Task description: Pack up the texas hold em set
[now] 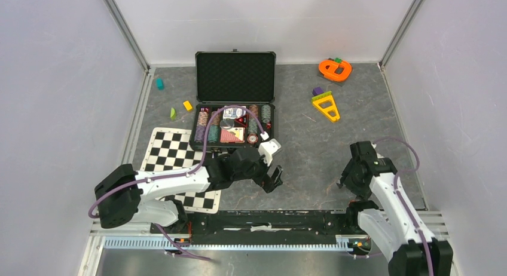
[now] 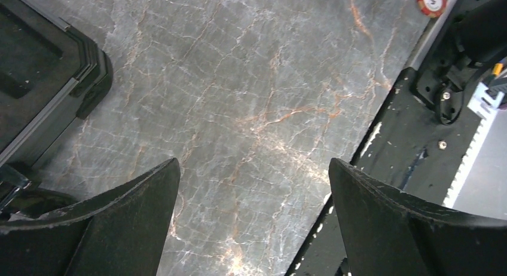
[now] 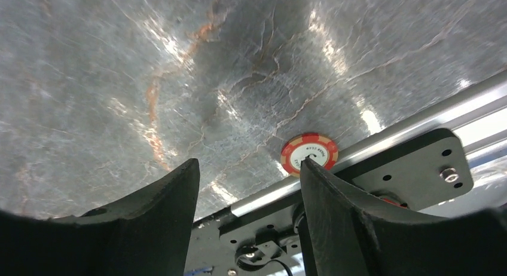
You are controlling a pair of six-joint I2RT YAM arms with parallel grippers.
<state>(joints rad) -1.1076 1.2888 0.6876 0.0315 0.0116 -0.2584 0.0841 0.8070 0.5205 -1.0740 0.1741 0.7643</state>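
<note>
The black briefcase (image 1: pixel 235 77) lies open at the back centre, with its foam lid up. Its tray (image 1: pixel 233 125) holds coloured chip stacks and card decks. My left gripper (image 1: pixel 275 179) is open and empty over bare table just in front of the case. In the left wrist view (image 2: pixel 254 165) the case's corner (image 2: pixel 54 79) shows at the upper left. A red-white poker chip (image 3: pixel 309 153) lies on the table against the metal rail; it also shows in the left wrist view (image 2: pixel 431 1). My right gripper (image 3: pixel 248 162) is open, with its right fingertip right at the chip. It is low near the right arm's base (image 1: pixel 345 183).
A checkered mat (image 1: pixel 179 162) lies under the left arm. An orange toy (image 1: pixel 335 69) and a yellow toy (image 1: pixel 326 106) sit at the back right. Small teal (image 1: pixel 159 83), yellow (image 1: pixel 188 105) and green (image 1: pixel 173 113) blocks lie left of the case. The black base plate (image 1: pixel 275 219) runs along the near edge.
</note>
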